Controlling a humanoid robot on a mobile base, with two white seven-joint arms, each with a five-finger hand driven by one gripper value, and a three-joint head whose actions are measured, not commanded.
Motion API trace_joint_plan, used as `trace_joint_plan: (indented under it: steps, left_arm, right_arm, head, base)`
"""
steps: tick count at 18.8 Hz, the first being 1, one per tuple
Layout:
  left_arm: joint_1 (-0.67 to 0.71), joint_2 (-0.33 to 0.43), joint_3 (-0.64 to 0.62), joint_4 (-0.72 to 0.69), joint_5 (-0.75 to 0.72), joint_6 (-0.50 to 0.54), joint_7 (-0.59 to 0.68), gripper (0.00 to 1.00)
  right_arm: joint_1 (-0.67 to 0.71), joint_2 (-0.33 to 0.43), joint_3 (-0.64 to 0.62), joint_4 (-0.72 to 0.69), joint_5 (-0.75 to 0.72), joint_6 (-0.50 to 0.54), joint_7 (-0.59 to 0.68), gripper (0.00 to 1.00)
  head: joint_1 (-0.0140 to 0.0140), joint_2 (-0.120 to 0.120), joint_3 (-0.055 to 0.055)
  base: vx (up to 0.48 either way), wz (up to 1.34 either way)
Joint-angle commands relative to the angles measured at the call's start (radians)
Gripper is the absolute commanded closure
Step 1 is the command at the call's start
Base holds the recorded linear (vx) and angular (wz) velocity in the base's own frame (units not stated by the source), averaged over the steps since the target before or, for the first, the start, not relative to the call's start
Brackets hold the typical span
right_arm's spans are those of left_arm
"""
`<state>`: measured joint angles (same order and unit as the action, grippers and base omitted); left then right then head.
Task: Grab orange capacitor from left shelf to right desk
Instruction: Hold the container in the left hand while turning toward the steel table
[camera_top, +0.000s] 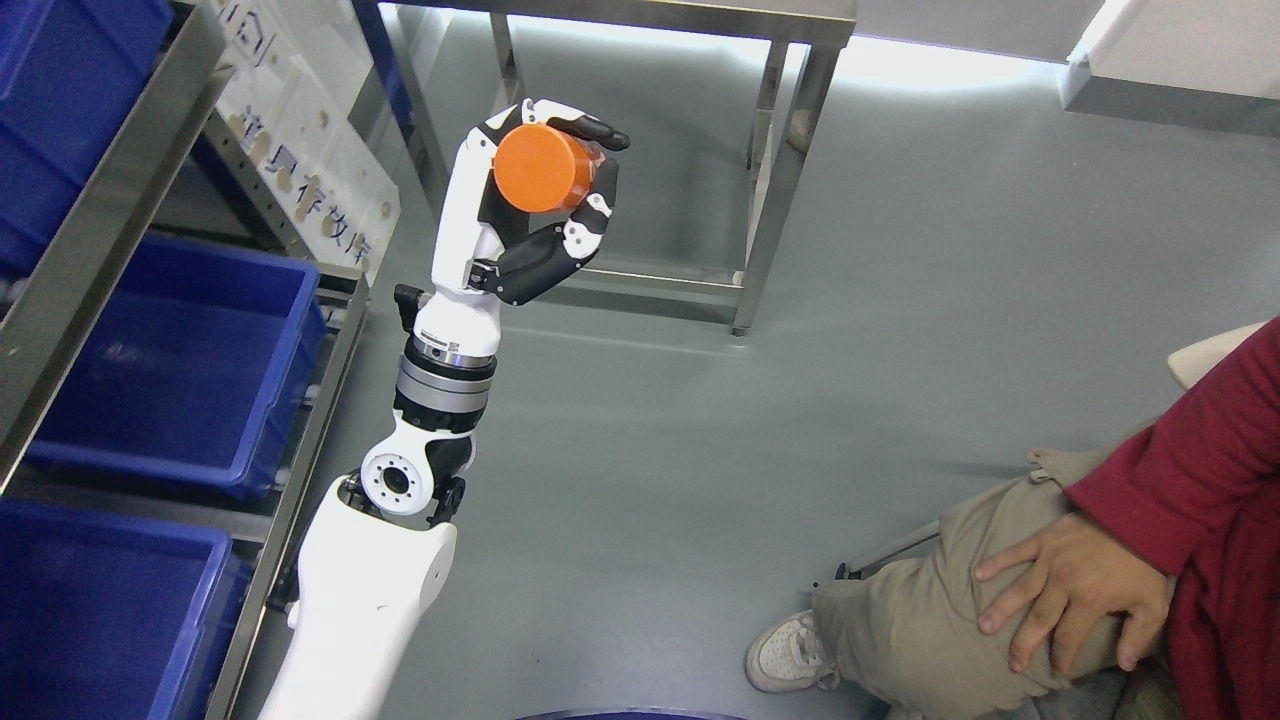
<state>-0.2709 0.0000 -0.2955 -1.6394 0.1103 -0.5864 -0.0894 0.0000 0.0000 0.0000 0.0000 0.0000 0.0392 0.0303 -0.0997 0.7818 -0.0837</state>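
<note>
White forearm shell (365, 600) fills the lower left of your head view, closest to the lens, rising through a round elbow joint and a silver wrist ring to the left hand (530, 200). That hand is what you want to check first: its fingers (590, 127) are wrapped around the orange capacitor (538, 168), with black fingertips curling over the top and the thumb pressing in from below. You see the capacitor as a short orange cylinder, its flat round face turned toward the camera. It is held up in the air over the grey floor (900, 350), clear of the shelf and not resting on anything.

Look left and you have the metal shelf (90, 250), slanting through the frame, with blue bins (180, 370) sitting on its levels; one bin is just beside the forearm. A white signboard (310, 170) with printed characters leans behind the shelf's upper end.

Beyond the hand stands a steel table frame (780, 170), its legs and lower rail visible past the fingers.

At your lower right a person sits well apart from the arm: a red sleeve (1190, 450), khaki trousers, a white shoe (790, 655), and a person's hand (1070, 600) resting on the knee.

You cannot see the right arm anywhere.
</note>
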Motion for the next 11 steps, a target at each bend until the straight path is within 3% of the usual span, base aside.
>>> trace_joint_plan:
  steps: [1,11]
  left_arm:
    - [-0.077,0.017,-0.093,0.056,-0.001,0.06,0.002,0.98]
    - [-0.35,0.017,-0.071,0.338,-0.011,0.123,0.017,0.97]
  right_arm:
    - [0.034,-0.017,-0.011,-0.023,0.0,0.001,0.0,0.0]
    - [0.034,-0.017,-0.012,-0.023,0.0,0.001,0.0,0.0]
  head:
    - [0.0,0.0,0.0]
    - [0.0,0.0,0.0]
  base:
    - [0.321,-0.37]
    - [0.302,-0.26]
